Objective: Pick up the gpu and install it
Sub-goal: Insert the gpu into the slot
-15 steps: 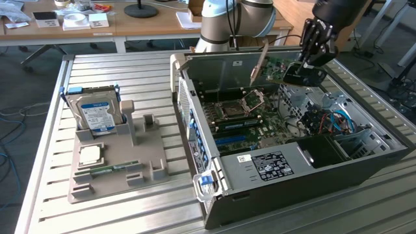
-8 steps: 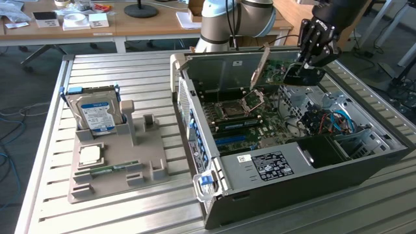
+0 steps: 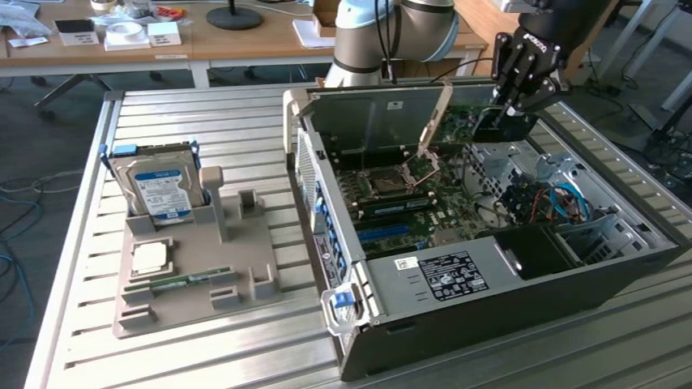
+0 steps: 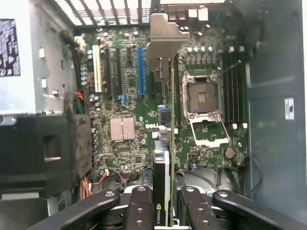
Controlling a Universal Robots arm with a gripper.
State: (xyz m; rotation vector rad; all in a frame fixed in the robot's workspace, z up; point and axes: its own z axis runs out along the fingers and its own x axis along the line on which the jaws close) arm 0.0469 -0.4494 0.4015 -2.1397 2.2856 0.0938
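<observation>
The gpu [image 3: 492, 126] hangs over the open computer case [image 3: 465, 275], well above the green motherboard [image 4: 124, 129], with my gripper [image 3: 517, 104] shut on it. In the wrist view the gpu [image 4: 163, 158] is edge-on: a thin green board with a dark face, clamped between my black fingers [image 4: 139, 206]. Its pale metal bracket [image 4: 165, 33] points to the case's rear wall. The card hovers over the strip between the blue slot [image 4: 140, 72] and the open CPU socket [image 4: 201, 96]. Its edge does not touch a slot.
On the exterior view's left, a grey fixture [image 3: 206, 275] holds a hard drive [image 3: 160, 188], a CPU chip [image 3: 149, 258] and a memory stick [image 3: 178, 284]. Cables [image 3: 557, 198] and the power supply [image 4: 19, 57] crowd the case. A wooden desk [image 3: 194, 40] stands behind.
</observation>
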